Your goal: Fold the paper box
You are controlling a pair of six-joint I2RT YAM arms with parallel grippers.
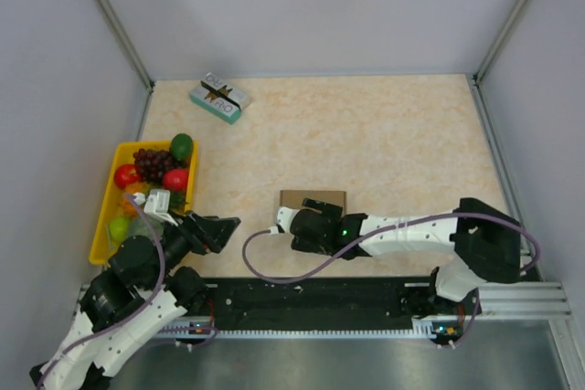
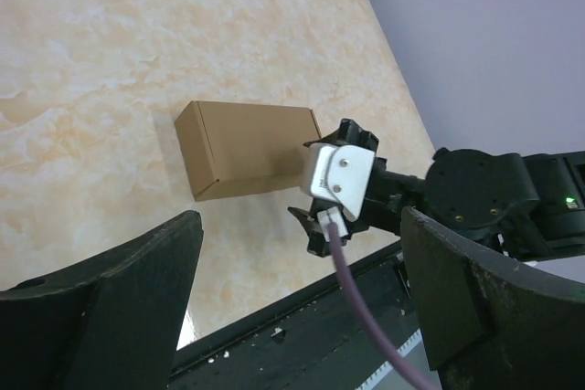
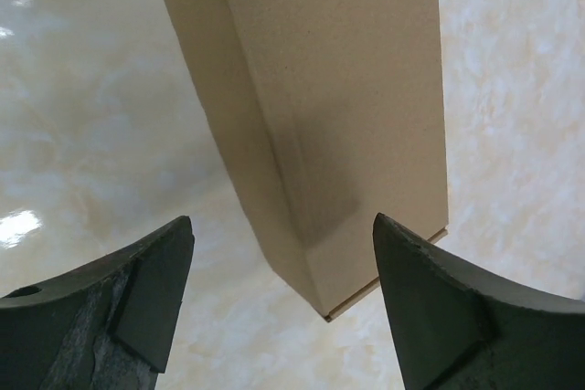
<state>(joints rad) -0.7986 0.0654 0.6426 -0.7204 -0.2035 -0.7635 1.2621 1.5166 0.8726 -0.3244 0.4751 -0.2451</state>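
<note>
The paper box [image 1: 313, 200] lies folded into a closed brown carton on the table's near middle. It also shows in the left wrist view [image 2: 247, 148] and the right wrist view [image 3: 338, 89]. My right gripper [image 1: 294, 222] hovers over the carton's near edge, and its arm hides part of the carton from above. In its own view the right gripper [image 3: 283, 253] is open, its jaws to either side of the carton's near end and not touching it. My left gripper [image 1: 219, 228] is open and empty [image 2: 300, 226], to the left of the carton.
A yellow tray [image 1: 99, 230] of fruit stands at the left edge, beside the left arm. A small teal-and-white printed box [image 1: 220, 99] lies at the back left. A black rail [image 1: 320, 294] runs along the near table edge. Walls close in both sides.
</note>
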